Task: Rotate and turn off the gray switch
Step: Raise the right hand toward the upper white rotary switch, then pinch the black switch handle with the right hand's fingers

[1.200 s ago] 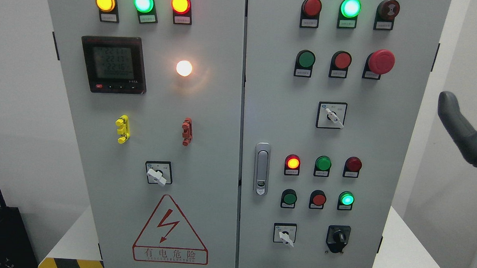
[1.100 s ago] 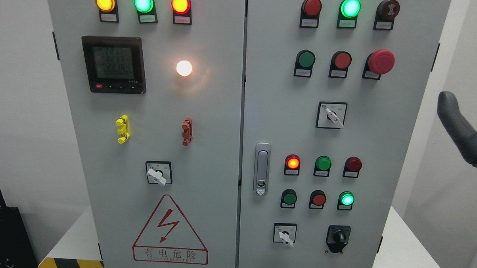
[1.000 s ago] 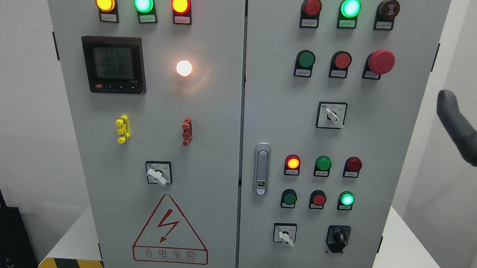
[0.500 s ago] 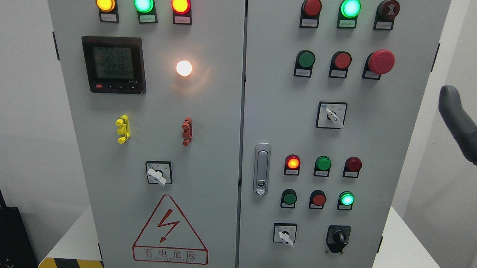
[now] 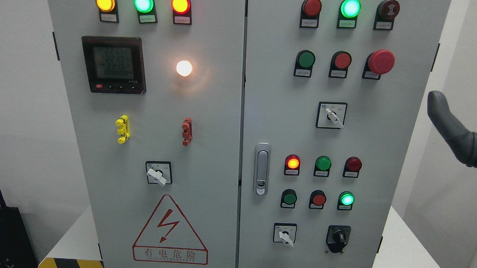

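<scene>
On the left door you have a digital meter (image 5: 113, 64) with a lit white lamp (image 5: 184, 68) to its right. Above them sit an amber lamp (image 5: 105, 1), a green lamp (image 5: 143, 2) and a red lamp (image 5: 180, 4), all lit. Below, you see a yellow clip (image 5: 122, 129) and a red clip (image 5: 187, 131), with the lightning warning triangle (image 5: 170, 231) lower down. On the right door, note the red mushroom button (image 5: 381, 61), the door latch (image 5: 262, 168) and a black key switch (image 5: 338, 238).
</scene>
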Motion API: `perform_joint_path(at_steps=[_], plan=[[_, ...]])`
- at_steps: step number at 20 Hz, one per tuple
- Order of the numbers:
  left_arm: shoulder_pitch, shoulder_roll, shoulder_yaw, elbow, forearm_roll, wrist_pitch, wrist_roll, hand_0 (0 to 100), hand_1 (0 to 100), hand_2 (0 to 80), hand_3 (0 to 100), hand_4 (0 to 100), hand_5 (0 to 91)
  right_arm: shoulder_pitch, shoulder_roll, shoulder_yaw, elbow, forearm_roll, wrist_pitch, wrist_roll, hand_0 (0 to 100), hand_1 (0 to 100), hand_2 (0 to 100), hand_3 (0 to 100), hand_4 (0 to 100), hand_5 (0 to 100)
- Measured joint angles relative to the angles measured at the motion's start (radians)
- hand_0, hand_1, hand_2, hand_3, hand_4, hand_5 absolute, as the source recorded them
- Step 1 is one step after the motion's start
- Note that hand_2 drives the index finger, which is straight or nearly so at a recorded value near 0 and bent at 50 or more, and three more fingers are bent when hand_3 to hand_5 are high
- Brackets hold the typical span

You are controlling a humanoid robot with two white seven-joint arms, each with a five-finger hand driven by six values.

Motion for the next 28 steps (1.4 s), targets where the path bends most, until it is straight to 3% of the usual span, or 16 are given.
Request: perform_joint_path(at_steps=[7,13,16,28], plan=[[0.000,0.000,0.000,0.000,0.000,0.000,-0.002,12,39,0.0,0,0,0.0,0.000,0.050,0.057,0.016,0.052,0.059,0.015,15,20,61,82,73,92],[0.000,0.000,0.000,0.000,0.000,0.000,-0.004,12,39,0.0,0,0,0.0,0.000,0.102,0.103,0.042,0.106,0.103,0.019,11,21,63,83,74,95],[0.000,0.000,0.000,0.000,0.000,0.000,-0.004,12,39,0.0,0,0,0.0,-0.003,0.132,0.121,0.059,0.145,0.122,0.039,10,24,63,83,75,96],[0.000,0.000,0.000,0.000,0.000,0.000,-0.004,12,39,0.0,0,0,0.0,-0.021,0.239,0.161,0.111,0.252,0.145,0.078,7,31,62,83,75,96]])
